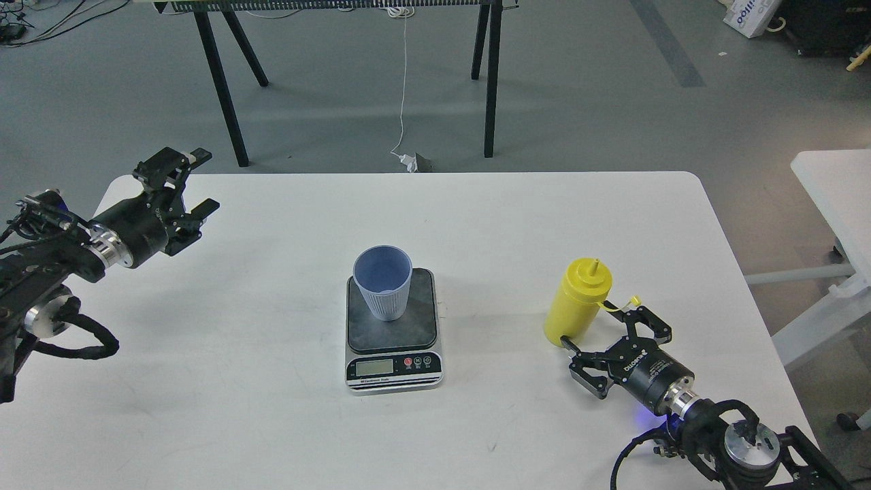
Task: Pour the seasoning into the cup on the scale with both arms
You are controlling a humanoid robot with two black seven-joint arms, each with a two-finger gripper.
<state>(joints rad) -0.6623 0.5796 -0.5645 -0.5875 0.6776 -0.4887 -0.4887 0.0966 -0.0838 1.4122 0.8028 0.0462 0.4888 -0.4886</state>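
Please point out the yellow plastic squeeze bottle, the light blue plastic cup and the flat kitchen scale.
Yellow plastic squeeze bottle (576, 309): head view, middle of its body.
Light blue plastic cup (386, 301): head view, outer wall.
Flat kitchen scale (422, 327): head view, bare dark platform.

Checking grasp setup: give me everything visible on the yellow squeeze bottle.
The yellow squeeze bottle looks like opaque plastic, with a domed shoulder and pointed nozzle; its small cap hangs off on a tether, so the nozzle is uncapped. It stands on the white table, leaning right, to the right of the scale. The right claw is open by its base; contact can't be confirmed.
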